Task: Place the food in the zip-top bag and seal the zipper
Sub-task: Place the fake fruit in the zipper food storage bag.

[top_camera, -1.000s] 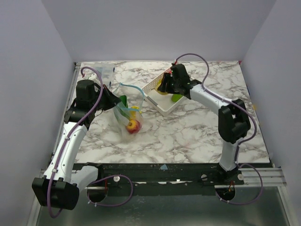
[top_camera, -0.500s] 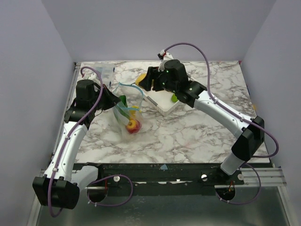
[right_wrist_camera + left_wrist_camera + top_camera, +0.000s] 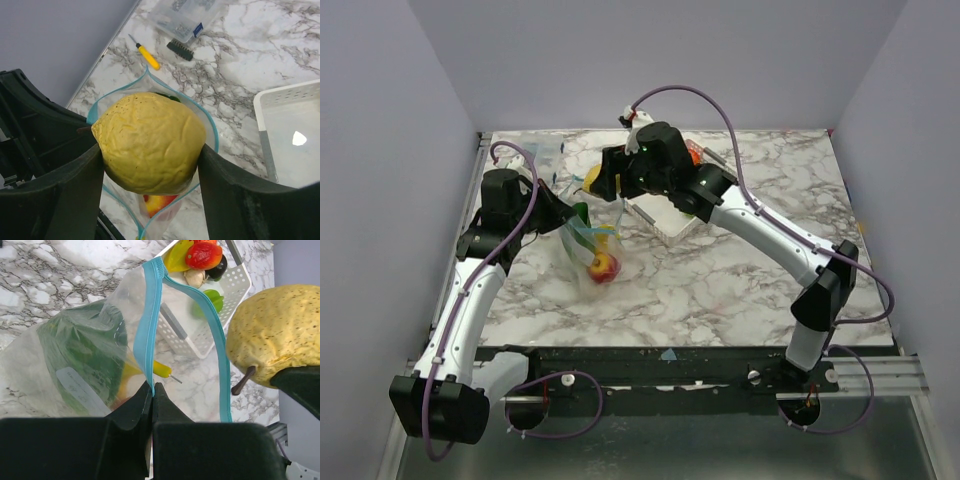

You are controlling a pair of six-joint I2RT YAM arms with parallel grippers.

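Observation:
The zip-top bag (image 3: 588, 262) lies left of centre with its mouth held up and wide. My left gripper (image 3: 152, 386) is shut on the blue-green zipper (image 3: 148, 315) at the near end of the mouth. Green food (image 3: 80, 350) and a red-yellow piece (image 3: 157, 202) sit inside the bag. My right gripper (image 3: 151, 150) is shut on a wrinkled yellow pear (image 3: 150, 142) with a brown stem, hanging just above the open mouth (image 3: 212, 135). The top view shows that pear (image 3: 592, 178) over the bag's far end.
The white perforated basket (image 3: 670, 222) stands right of the bag with red, yellow, black and green pieces (image 3: 202, 255) in it. A small clear hard box (image 3: 187, 17), a yellow-handled screwdriver (image 3: 147, 56) and a black toothed part (image 3: 180, 50) lie at the back left.
My right arm has swung left from the basket with the yellow pear and now holds it over the bag's mouth. The left arm and the bag have stayed put.

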